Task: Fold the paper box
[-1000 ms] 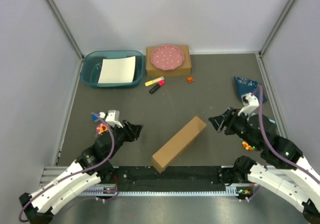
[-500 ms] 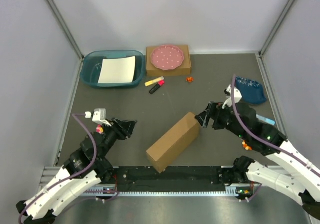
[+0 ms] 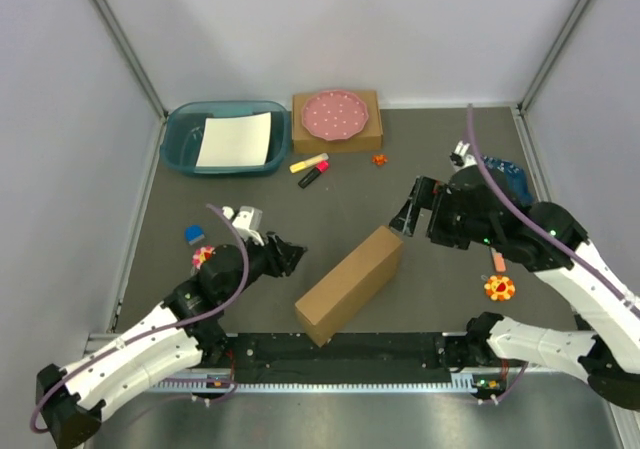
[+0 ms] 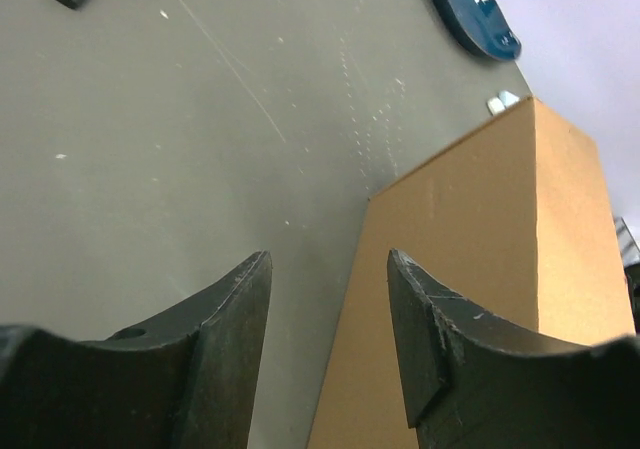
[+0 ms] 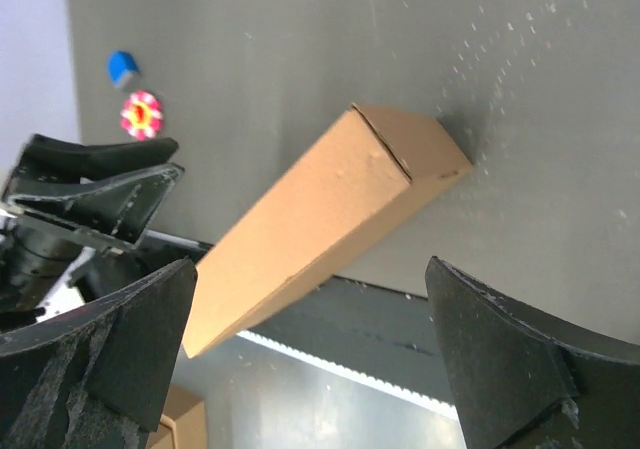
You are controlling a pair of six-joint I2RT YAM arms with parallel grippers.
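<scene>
Brown cardboard, the paper box (image 3: pixel 352 282) lies in the middle of the grey table (image 3: pixel 430 149), already in a long box shape. Its long axis runs diagonally, one end toward the near edge at the left and the other end farther away at the right. We see the right gripper (image 3: pixel 408 216) well above this far end, its jaws very wide and empty. The left gripper (image 3: pixel 292 257) is near the left long side, jaws half apart, holding nothing. We judge the right arm nearer.
</scene>
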